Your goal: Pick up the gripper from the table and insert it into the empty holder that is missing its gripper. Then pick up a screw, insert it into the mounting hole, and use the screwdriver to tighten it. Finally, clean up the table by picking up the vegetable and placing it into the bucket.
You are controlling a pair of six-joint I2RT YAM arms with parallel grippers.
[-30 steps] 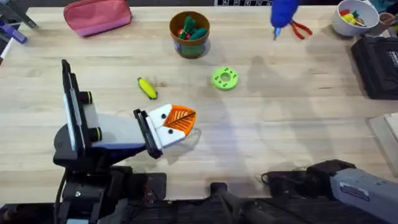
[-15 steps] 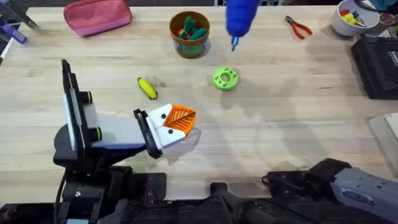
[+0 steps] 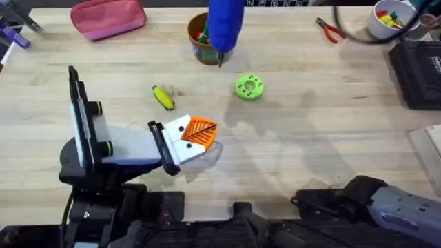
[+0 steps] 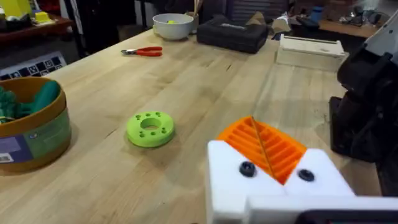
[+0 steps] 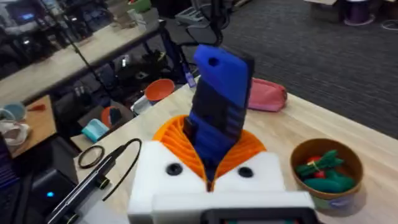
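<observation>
Wooden table (image 3: 331, 124): one screwdriver (image 5: 217, 109) clamped in right gripper (image 5: 211, 163); one vegetable (image 3: 163, 97), one bucket (image 3: 201, 43), one green ring (image 3: 249, 87). Left gripper (image 3: 196, 136) closed.

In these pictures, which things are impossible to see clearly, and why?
- Overhead: the screwdriver is blurred and covers part of the bucket, hiding some of its contents.
- Right wrist: the screwdriver's tip is hidden between the orange pads of the right gripper.
- Overhead: the bits in the white bowl are too small to identify.
</observation>
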